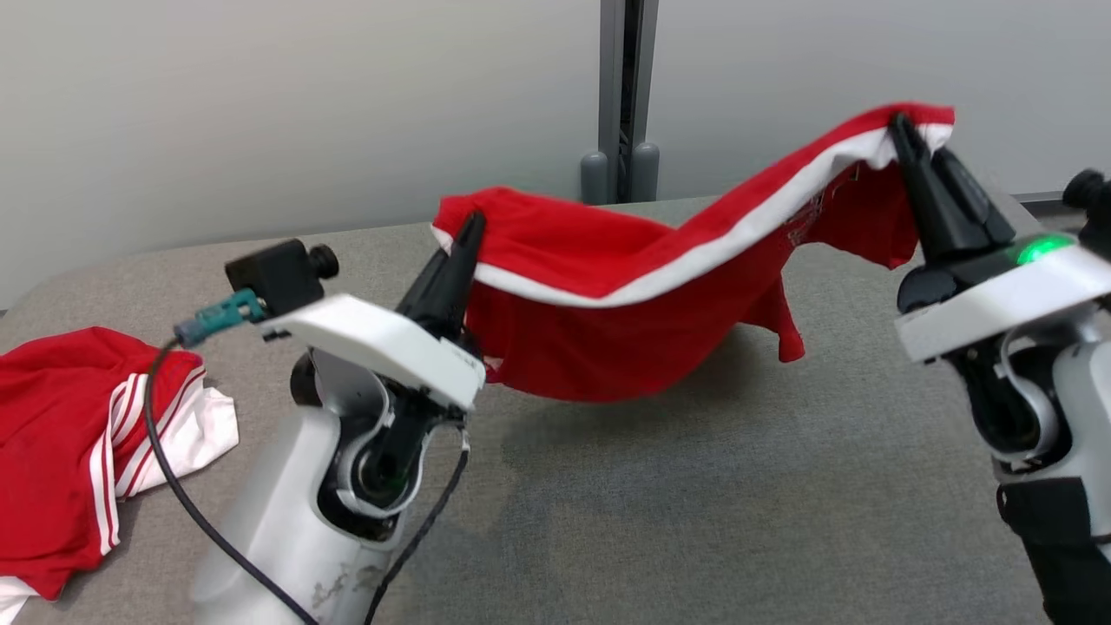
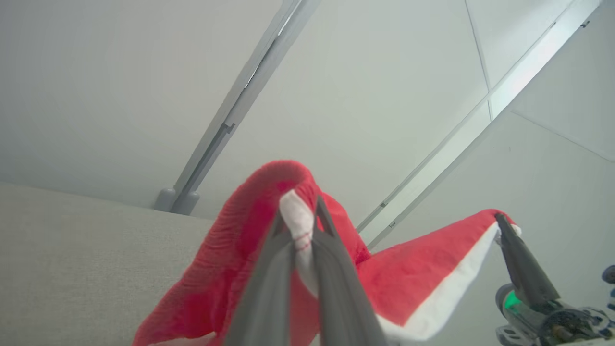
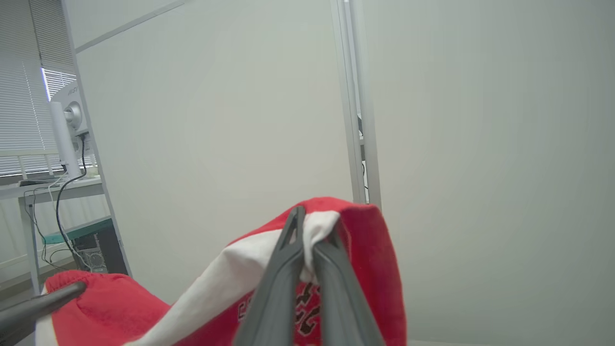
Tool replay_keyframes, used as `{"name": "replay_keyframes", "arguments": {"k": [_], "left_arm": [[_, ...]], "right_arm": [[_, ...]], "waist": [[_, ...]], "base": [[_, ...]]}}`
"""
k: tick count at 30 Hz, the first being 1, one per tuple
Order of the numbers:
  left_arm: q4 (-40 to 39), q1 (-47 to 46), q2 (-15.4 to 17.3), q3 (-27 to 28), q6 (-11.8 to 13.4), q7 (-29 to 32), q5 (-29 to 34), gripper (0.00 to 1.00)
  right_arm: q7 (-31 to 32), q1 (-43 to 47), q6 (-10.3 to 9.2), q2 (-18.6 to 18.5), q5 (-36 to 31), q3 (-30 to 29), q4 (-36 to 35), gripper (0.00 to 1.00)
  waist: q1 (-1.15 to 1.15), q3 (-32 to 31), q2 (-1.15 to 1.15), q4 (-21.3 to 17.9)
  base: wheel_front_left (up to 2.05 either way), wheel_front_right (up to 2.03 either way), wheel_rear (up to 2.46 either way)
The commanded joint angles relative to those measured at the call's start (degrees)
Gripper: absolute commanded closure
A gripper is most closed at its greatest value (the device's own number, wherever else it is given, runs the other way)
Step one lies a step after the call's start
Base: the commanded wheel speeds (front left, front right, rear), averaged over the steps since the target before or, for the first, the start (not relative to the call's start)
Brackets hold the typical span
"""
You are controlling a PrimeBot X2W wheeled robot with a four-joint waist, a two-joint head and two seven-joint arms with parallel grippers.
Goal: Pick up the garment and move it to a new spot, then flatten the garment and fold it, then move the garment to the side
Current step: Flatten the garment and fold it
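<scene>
A wide grey cloth-covered table (image 1: 660,521) takes up the lower part of the head view, with a pale plain wall (image 1: 260,104) behind it and a grey vertical post (image 1: 627,87) rising at top centre. The red garment with a white band along its edge (image 1: 608,338) hangs above the middle of the table, strung between the two grippers. Its middle sags low, and I cannot tell whether it touches the surface. A crumpled red garment with white stripes (image 1: 61,443) lies on the table at the lower left, well apart from the hanging one. The left gripper (image 1: 471,227), at centre left, has its dark fingers pressed together on the garment's left corner. The left wrist view shows white hem pinched between them. The right gripper (image 1: 911,139), higher at the upper right, is clamped likewise on the other corner. The right wrist view shows black lettering (image 3: 307,302) on the red cloth and a monitor (image 3: 67,115) on a desk at its left edge.
</scene>
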Motion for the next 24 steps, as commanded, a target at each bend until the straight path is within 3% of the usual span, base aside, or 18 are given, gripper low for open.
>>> {"name": "replay_keyframes", "arguments": {"k": [1,8,15,19,24], "left_arm": [[-1.00,-1.52,0.35,0.81,1.35,1.02,-1.27,1.00],[-6.31,-10.51,0.16,4.29,11.31,9.39,-8.31,1.00],[-2.74,-25.01,1.47,5.80,16.82,14.53,-7.51,1.00],[2.50,-35.77,2.40,6.01,16.67,14.45,-5.56,1.00],[11.23,-50.86,2.04,7.96,12.47,8.89,-3.70,1.00]], "right_arm": [[0.76,-1.24,0.00,-0.04,-0.45,-0.55,-0.65,1.00],[7.64,-9.66,0.00,1.96,-0.99,-3.93,-3.24,1.00],[13.54,-22.81,0.00,2.61,0.03,-5.59,0.10,1.00],[13.19,-34.34,0.00,1.88,-1.56,-3.76,5.41,1.00],[5.79,-49.72,0.00,2.55,-3.72,-2.12,14.52,1.00]], "waist": [[0.00,-0.05,0.00,0.14],[0.00,2.53,0.00,0.52],[0.00,13.21,0.00,0.43],[0.00,21.71,0.00,-0.04],[0.00,30.76,0.00,-0.66]], "base": [[0.00,0.00,0.00],[0.00,0.00,0.00],[0.00,0.00,0.00],[0.00,0.00,0.00],[0.00,0.00,0.00]]}}
